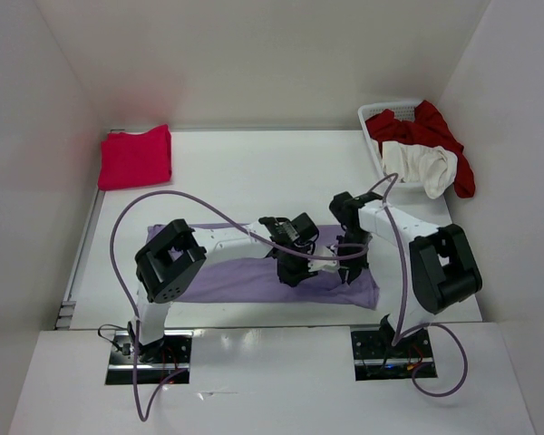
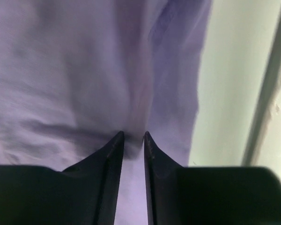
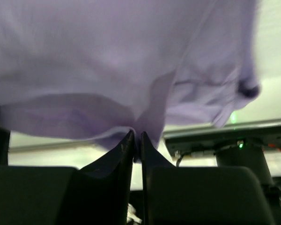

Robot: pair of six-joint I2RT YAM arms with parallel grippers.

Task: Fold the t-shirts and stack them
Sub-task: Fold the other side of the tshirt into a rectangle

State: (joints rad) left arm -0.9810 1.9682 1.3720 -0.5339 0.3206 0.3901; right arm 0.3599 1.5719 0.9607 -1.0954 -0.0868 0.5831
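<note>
The lavender t-shirt (image 1: 222, 279) lies spread across the table's near half. My left gripper (image 1: 293, 272) and right gripper (image 1: 351, 269) both point down onto its right part, side by side. In the left wrist view the narrow jaws (image 2: 134, 135) are slightly open just above the lavender cloth (image 2: 75, 70). The right wrist view has the right gripper (image 3: 136, 133) shut on an edge of the lavender t-shirt (image 3: 107, 56), raised a little off the table. A folded magenta t-shirt (image 1: 136, 157) rests at the back left. The dark red t-shirt (image 1: 446, 136) and the cream t-shirt (image 1: 422, 165) hang out of the basket.
A white lattice basket (image 1: 370, 136) stands in the back right corner. White walls close in the table on three sides. A purple cable (image 1: 163, 198) arcs above the left arm, and another loops near the right arm's base (image 1: 390, 349).
</note>
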